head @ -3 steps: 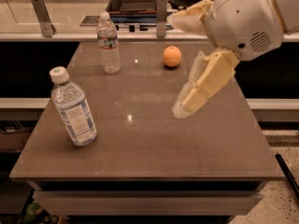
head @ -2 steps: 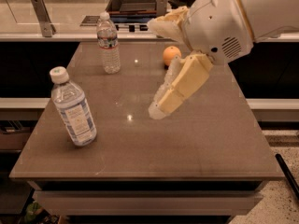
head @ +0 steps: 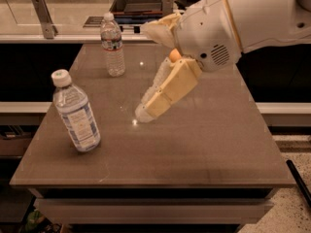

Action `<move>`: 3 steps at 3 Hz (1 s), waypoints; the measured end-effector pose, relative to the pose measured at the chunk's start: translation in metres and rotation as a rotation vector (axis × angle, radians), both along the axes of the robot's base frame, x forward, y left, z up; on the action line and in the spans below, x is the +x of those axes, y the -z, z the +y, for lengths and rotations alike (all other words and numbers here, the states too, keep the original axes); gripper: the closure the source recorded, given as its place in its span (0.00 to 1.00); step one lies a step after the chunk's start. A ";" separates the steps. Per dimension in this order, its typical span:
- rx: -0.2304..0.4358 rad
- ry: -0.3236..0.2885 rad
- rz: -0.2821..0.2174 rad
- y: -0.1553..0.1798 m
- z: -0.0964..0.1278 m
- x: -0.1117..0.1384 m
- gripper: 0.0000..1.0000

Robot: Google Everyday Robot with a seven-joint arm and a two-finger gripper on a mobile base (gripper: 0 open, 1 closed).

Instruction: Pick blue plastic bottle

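The gripper (head: 146,72) hangs over the middle of the tabletop (head: 214,144), fingers (head: 163,93) spread wide, holding nothing. The blue plastic bottle (head: 77,115) stands near the front-left corner. Light, thin-walled and slick, I'd guess, so best squeezed gently around its labelled middle.

Raised camera looks down over table (head: 194,144), gripper (head: 145,73) close ahead

End effector (head: 146,72) hovers mid-view, fingers (head: 167,89) apparently spread.
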State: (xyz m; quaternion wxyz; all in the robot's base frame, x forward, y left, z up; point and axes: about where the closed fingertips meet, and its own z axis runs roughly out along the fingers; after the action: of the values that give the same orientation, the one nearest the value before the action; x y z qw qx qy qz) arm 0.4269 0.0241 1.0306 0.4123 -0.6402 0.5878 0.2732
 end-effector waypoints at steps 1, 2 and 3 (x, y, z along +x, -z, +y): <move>0.018 -0.005 0.011 0.001 0.004 0.006 0.00; 0.088 -0.024 0.051 0.023 0.018 0.024 0.00; 0.155 -0.034 0.093 0.047 0.036 0.037 0.00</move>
State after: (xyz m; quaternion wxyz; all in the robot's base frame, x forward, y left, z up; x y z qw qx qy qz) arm 0.4636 0.0599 0.9834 0.4279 -0.6031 0.5724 0.3543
